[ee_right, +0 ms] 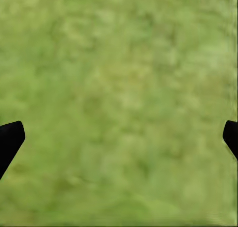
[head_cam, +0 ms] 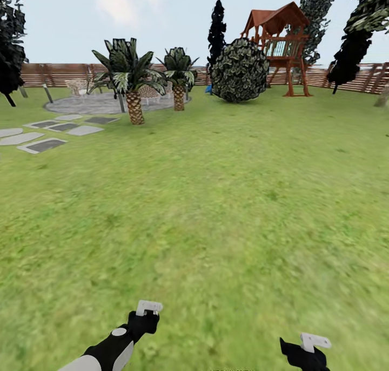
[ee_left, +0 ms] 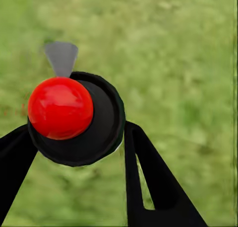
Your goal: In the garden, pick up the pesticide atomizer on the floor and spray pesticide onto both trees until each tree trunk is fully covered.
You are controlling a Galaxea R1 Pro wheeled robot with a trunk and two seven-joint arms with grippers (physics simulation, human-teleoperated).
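In the left wrist view, the pesticide atomizer (ee_left: 101, 120) is a round black body with a red ball on top and a grey nozzle. It sits between my two black fingers, which touch it on both sides, over blurred grass. My left gripper (ee_left: 77, 133) is shut on it and hangs low over the lawn (head_cam: 147, 309). My right gripper (head_cam: 312, 343) is beside it, open, with only grass between its fingers (ee_right: 119, 135). At the far right edge stands a pale trunk (head_cam: 383, 96) under jagged dark green foliage (head_cam: 373, 8).
Open green lawn (head_cam: 227, 198) stretches ahead to a brown slat fence (head_cam: 59, 74). Two palms (head_cam: 129, 84) and a round bush (head_cam: 239, 71) stand mid-distance, with a wooden play tower (head_cam: 281, 41) behind. Grey paving (head_cam: 97, 104) and stepping stones (head_cam: 43, 144) lie at the left.
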